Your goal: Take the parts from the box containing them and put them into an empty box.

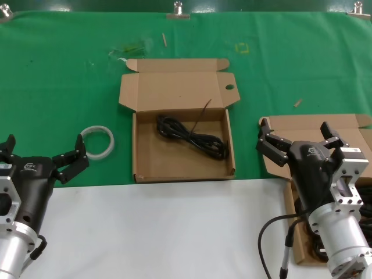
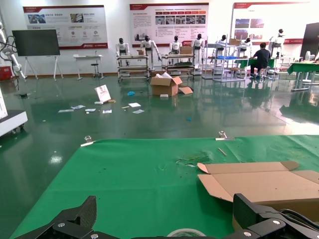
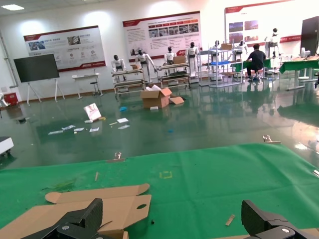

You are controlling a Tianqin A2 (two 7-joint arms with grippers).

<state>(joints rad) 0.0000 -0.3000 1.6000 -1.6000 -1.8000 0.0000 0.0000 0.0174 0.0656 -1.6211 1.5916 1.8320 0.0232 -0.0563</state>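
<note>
Right gripper (image 1: pixel 296 141), jaws spread, hangs over the source box (image 1: pixel 279 125) at the desk's right edge; left gripper (image 1: pixel 40 156) waits open; coiled cables (image 1: pixel 190 135), light and floppy, are judged best pinched mid-bundle

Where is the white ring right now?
In the head view, the white ring lies on the green mat, between the open left gripper and the holed-lid cardboard box.

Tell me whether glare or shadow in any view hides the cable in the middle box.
Head view: even light, no glare; the black cable bundle shows sharply against the cardboard box, with soft shadow only along the inner walls. Left wrist view: ceiling lights reflect off the glossy floor, the bundle is not in view. Right wrist view: similar floor reflections; only the lid flaps appear.
</note>
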